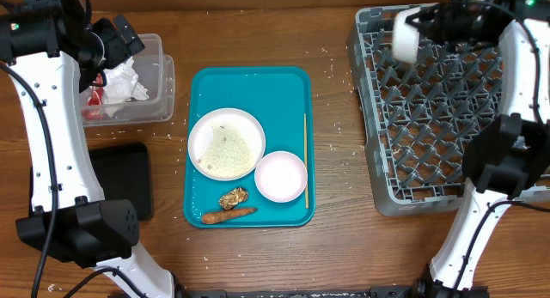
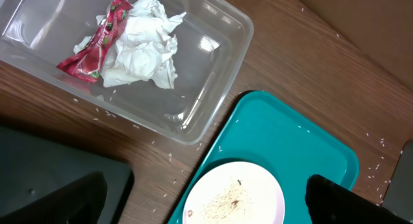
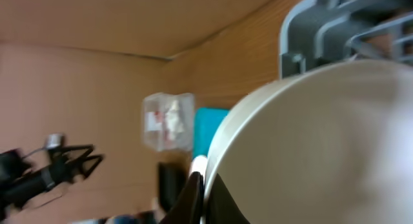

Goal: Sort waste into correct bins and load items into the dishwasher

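The white cup (image 1: 406, 33) is held above the far left corner of the grey dish rack (image 1: 430, 118), at the right of the worktop (image 1: 335, 246). It is grasped by the right jaws. In the right wrist view its rim is pinched between the two dark fingers (image 3: 188, 201), and the pale wall of the cup fills most of that picture, blurred.

To the left of the rack a teal tray (image 1: 206, 88) is laid flat. On it are seen a white plate (image 1: 226, 143) dusted with crumbs, a small white bowl (image 1: 281, 175) touching the plate's near right edge, a thin stick (image 1: 305, 161) along the tray's right side, and two food scraps (image 1: 234, 197) at the near edge.

Further left, at the far side, a clear bin (image 1: 163, 75) is placed – a crumpled tissue (image 1: 125, 82) and a red wrapper (image 1: 93, 99) lie inside it. The left jaws are held above this bin, spread wide and gripping nothing. A black container (image 1: 125, 173) is set just near of the bin.
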Tool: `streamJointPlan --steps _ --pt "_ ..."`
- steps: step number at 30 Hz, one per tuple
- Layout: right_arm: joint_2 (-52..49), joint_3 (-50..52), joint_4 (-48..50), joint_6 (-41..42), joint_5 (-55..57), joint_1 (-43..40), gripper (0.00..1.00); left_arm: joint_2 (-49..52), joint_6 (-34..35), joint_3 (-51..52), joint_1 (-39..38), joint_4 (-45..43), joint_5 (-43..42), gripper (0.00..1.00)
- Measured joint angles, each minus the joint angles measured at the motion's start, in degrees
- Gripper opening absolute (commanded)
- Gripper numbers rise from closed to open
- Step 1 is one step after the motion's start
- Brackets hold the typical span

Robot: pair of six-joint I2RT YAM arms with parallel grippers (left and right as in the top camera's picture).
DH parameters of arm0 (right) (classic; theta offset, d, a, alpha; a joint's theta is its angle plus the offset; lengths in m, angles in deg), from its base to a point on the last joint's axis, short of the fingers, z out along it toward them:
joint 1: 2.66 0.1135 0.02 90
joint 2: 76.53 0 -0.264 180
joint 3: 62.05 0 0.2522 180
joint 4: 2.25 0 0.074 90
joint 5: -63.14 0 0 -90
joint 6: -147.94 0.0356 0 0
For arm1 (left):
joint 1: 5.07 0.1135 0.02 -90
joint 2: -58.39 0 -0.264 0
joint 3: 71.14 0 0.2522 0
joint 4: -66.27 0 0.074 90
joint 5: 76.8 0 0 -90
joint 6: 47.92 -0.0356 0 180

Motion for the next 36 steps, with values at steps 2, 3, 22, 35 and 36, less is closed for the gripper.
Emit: streamJointPlan --steps 2,3,22,35,36 --pt "-0.3 3.6 1.1 -0.2 -3.1 0.2 0.04 0.0 0.0 0.0 0.0 0.0 0.0 1.00" --pt "-0.4 4.8 1.5 -0.3 -4.7 0.4 0.04 0.0 0.0 0.0 0.0 0.0 0.0 1.00" --pt "-0.1 0.9 -3.3 8.8 11.0 -6.7 0.43 0.0 0.0 0.0 0.0 0.0 0.0 1.00" --pt "0.9 -24.2 -22.6 9.4 40.4 -7.9 0.43 0.0 0.0 0.0 0.0 0.0 0.0 1.00" --pt "1.4 -25.6 -23.2 9.4 42.5 -7.2 0.41 0.0 0.0 0.0 0.0 0.0 0.0 1.00"
